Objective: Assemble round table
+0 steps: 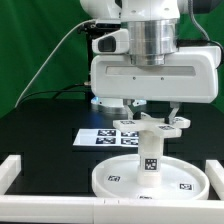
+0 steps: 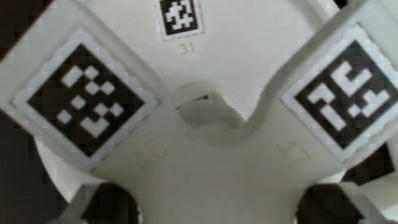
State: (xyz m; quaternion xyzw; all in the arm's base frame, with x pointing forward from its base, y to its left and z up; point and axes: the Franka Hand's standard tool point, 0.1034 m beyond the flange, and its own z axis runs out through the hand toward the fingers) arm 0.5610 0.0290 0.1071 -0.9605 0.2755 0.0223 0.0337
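White plastic base [image 1: 152, 124] clamped in gripper [image 1: 153, 122] above leg [image 1: 150, 155] on disc [image 1: 120, 182] | risk: misaligned seating could tip leg.

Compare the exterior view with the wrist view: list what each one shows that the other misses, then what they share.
Only the exterior view shows the black table, the thick leg standing upright on the round disc, the marker board behind, the white border rim and the green backdrop. Only the wrist view shows, close up, the leg's side showing in the notch between two arms of the cross-shaped base and the tag patterns on its arms. Both show the cross-shaped base between the fingers of the gripper, above the leg and the round disc.
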